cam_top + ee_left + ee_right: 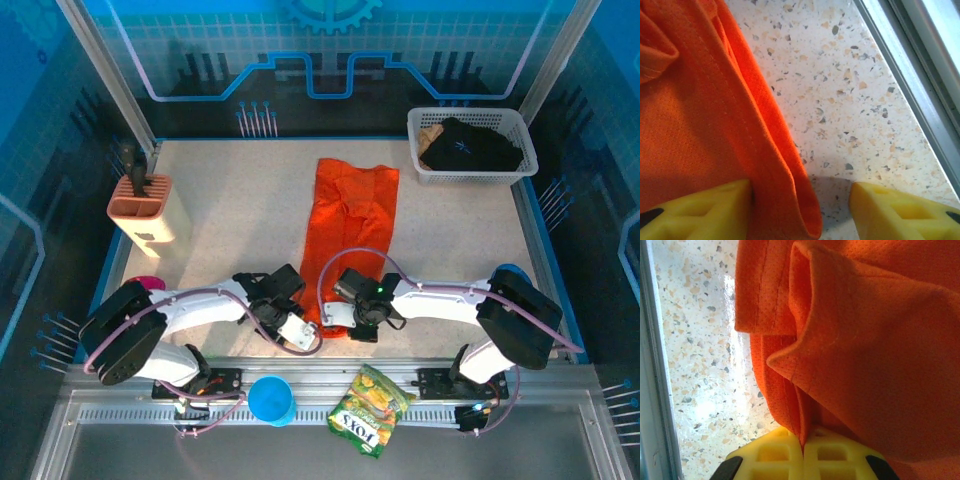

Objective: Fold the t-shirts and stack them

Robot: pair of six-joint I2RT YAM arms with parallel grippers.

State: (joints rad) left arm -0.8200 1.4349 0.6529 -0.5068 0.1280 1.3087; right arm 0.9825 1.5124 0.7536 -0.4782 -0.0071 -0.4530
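Fingers [775, 457] of the right gripper [803, 452] were clamped on the orange t-shirt [350, 225], folded long down the table's [230, 220] middle. The left gripper [800, 210] stood wide, straddling its near hem. The black t-shirt [470, 145] lay in the white basket [465, 178], far right corner. Table top speckled. A snack bag [370, 410], marked "FOXS", lay on the near rail beside a blue cup [271, 400].

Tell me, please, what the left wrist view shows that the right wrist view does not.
Left wrist view: the left gripper open, straddling the folded edge of the orange t-shirt. Right wrist view: the right gripper shut on a bunched fold of that shirt. Both: orange cloth on the speckled table beside a metal rail.
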